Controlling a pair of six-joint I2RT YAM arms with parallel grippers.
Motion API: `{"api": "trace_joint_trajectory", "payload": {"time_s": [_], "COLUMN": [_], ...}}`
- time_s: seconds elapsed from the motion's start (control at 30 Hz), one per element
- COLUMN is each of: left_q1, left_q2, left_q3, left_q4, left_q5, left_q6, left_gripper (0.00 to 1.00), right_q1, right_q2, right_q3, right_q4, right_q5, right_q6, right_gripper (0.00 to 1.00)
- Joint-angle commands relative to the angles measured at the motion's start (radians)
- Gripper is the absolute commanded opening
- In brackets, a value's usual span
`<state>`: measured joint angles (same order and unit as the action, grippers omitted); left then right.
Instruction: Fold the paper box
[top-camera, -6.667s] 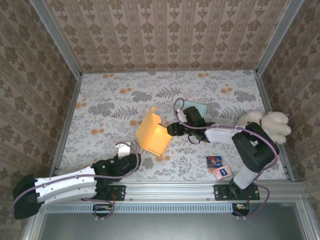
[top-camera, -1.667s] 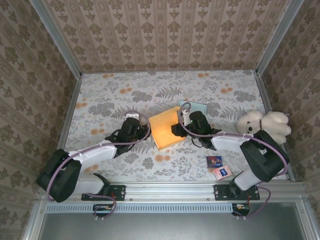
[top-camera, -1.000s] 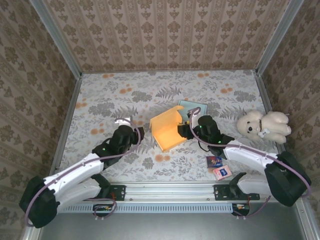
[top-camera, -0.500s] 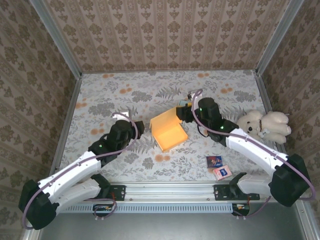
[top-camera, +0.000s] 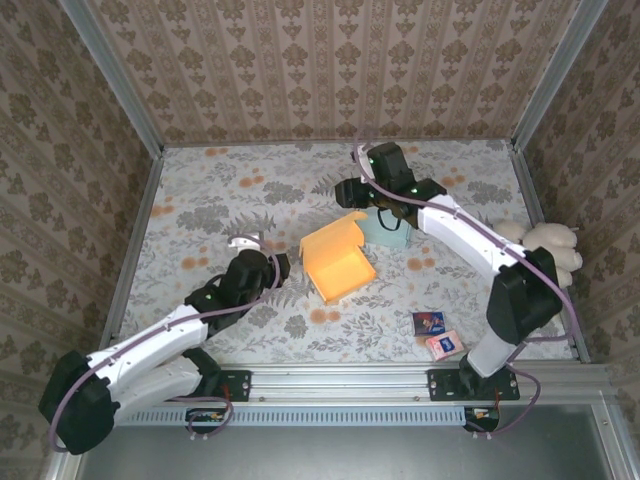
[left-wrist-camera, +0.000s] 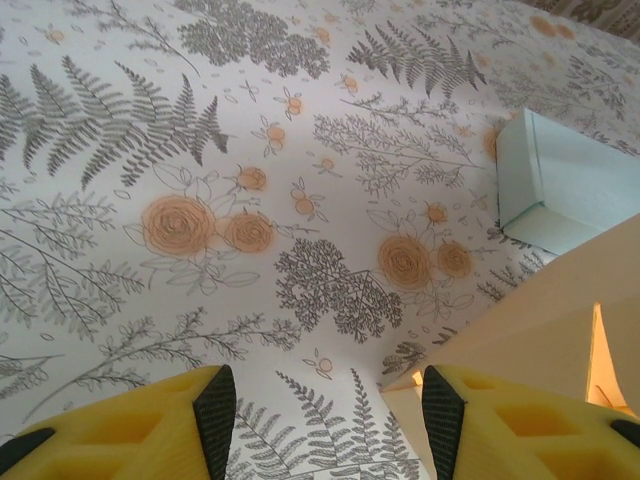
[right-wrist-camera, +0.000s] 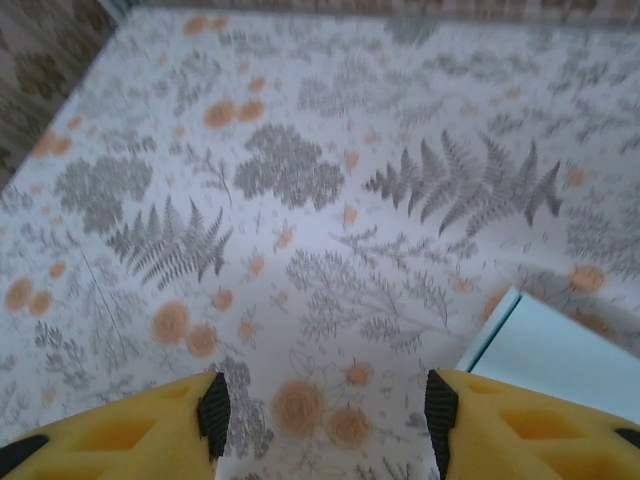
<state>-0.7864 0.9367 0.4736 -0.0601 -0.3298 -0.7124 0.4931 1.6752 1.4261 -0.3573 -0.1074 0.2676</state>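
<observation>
The orange paper box (top-camera: 337, 258) lies partly folded on the flowered table, one flap standing up at its far side. My left gripper (top-camera: 277, 260) hovers just left of it, open and empty. In the left wrist view the gripper (left-wrist-camera: 328, 420) frames bare table, with the paper box (left-wrist-camera: 540, 320) at its right finger. My right gripper (top-camera: 345, 188) hangs above the table beyond the box, apart from it. In the right wrist view it (right-wrist-camera: 326, 420) is open with nothing between its fingers.
A pale blue flat box (top-camera: 386, 229) lies right behind the orange one, also in the wrist views (left-wrist-camera: 565, 185) (right-wrist-camera: 560, 350). A white teddy bear (top-camera: 540, 245) sits at the right edge. Two small cards (top-camera: 436, 333) lie near the front right.
My right gripper has let go of the box's right side, risen and swung to the far side, its jaws still part open. The box is still partly folded. My left gripper has also risen and shifted.
</observation>
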Motion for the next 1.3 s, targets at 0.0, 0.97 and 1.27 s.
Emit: {"api": "trace_joint_trajectory", "payload": {"time_s": [0.0, 0.97, 1.27], "left_q1": [-0.018, -0.136, -0.161], "left_q2": [0.005, 0.257, 0.298], "left_q3": [-0.027, -0.009, 0.011], "left_q4": [0.055, 0.215, 0.267], "left_q5": [-0.009, -0.082, -0.054], "left_q6": [-0.055, -0.194, -0.225], "left_gripper": [0.55, 0.51, 0.5], "right_q1": [-0.003, 0.029, 0.071], "right_q2": [0.058, -0.04, -0.076], "right_q3": [0.07, -0.272, -0.376], "right_q4": [-0.171, -0.001, 0.149], "right_q5": [-0.064, -0.26, -0.352], "right_q6": [-0.027, 0.1, 0.279], "right_gripper": [0.57, 0.57, 0.59]}}
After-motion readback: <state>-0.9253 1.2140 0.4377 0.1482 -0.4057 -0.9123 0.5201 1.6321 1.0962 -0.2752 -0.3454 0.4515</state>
